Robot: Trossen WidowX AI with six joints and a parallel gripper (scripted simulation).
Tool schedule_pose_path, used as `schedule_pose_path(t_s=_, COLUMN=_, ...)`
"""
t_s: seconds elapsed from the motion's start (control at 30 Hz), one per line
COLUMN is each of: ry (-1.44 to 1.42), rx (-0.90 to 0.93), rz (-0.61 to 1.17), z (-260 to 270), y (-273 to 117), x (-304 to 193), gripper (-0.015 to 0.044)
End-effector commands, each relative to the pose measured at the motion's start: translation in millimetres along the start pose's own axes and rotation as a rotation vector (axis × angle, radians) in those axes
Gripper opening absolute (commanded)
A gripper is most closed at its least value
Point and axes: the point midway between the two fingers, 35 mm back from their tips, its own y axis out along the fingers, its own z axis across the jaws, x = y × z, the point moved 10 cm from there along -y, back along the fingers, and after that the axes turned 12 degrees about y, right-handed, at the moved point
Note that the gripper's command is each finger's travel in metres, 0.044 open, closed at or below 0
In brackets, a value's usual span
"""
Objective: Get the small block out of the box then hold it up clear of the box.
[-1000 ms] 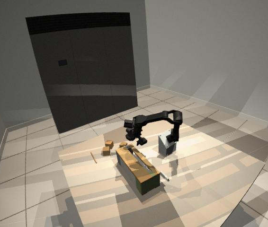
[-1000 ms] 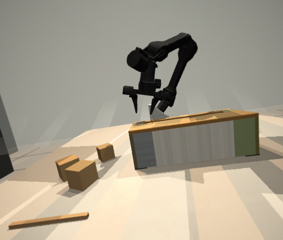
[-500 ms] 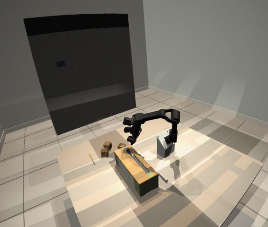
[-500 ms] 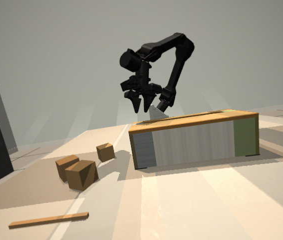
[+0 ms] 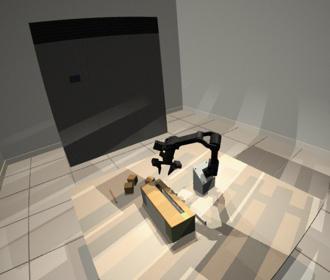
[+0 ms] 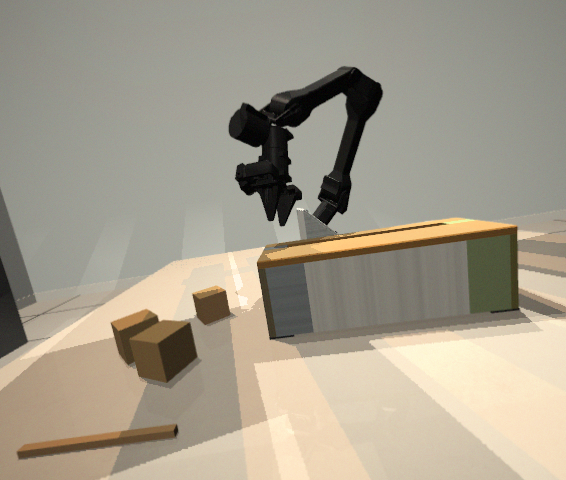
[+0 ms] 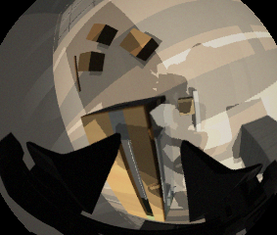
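The box (image 5: 160,200) (image 6: 386,284) (image 7: 140,122) stands upright, with a long slot in its orange top, a blue-grey end and a green end. A small tan block (image 7: 185,106) shows in the wrist view on the table, just off the box's back side near the blue-grey end, beside a thin pale bar. It is hidden behind the box in the exterior view. No block can be made out through the box's front. My gripper (image 5: 164,174) (image 6: 277,222) (image 7: 151,141) is open and empty, pointing down above and behind the box's blue-grey end, with fingers partly apart.
Three brown cubes (image 5: 128,188) (image 6: 163,351) (image 7: 139,44) stand beyond the blue-grey end. A thin wooden stick (image 5: 113,195) (image 6: 98,440) (image 7: 77,73) lies past them. A grey bar (image 5: 200,219) lies behind the green end. The arm's grey base (image 5: 203,181) stands behind the box.
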Motion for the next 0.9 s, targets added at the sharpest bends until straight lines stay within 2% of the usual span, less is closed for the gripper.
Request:
schedule_pose_path(t_s=0.0, ry=0.939, rx=-0.029, rz=0.12, z=-17.6, y=3.8, x=23.2, gripper=0.0285)
schedule_pose_path(t_s=0.17, ry=1.26, rx=-0.049, rz=0.151, z=-20.1, y=2.5, x=28.9, gripper=0.0285)
schedule_pose_path(t_s=0.7, ry=1.273, rx=-0.05, rz=0.152, z=-20.2, y=2.4, x=29.1, gripper=0.0285)
schedule_pose_path(t_s=0.77, ry=1.273, rx=-0.049, rz=0.152, z=-21.9, y=13.4, x=29.7, gripper=0.0285)
schedule_pose_path(t_s=0.87, ry=1.274, rx=-0.049, rz=0.152, z=-34.6, y=58.5, x=31.1, gripper=0.0285)
